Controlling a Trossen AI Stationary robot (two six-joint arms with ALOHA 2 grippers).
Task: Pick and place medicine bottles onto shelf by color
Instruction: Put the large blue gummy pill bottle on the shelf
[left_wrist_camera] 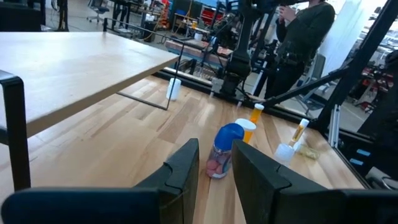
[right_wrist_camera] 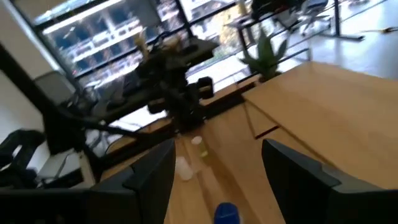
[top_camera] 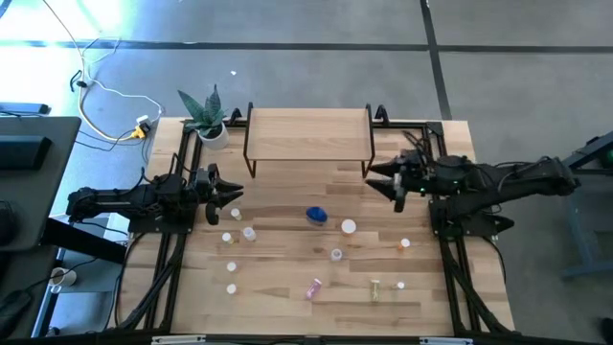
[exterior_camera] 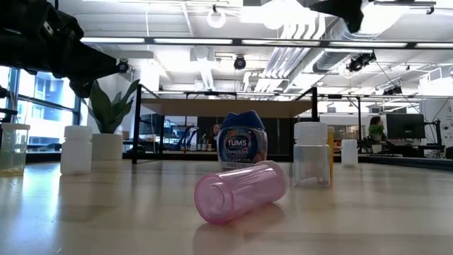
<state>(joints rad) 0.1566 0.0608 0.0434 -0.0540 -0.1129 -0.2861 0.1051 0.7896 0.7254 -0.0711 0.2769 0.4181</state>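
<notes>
Bottles [top_camera: 316, 216] are scattered on the table [top_camera: 287, 307] near the shelf [top_camera: 308, 132], which is seen bare at the far side. The left gripper [top_camera: 233, 191] is held nearly closed, empty; the right gripper [top_camera: 378, 180] is spread apart, empty.

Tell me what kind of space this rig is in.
Most likely a robotics lab or open workshop. Bare ducts and strip lights run overhead, benches with monitors fill the room behind the table, and a person stands among black metal frames and other equipment.
</notes>
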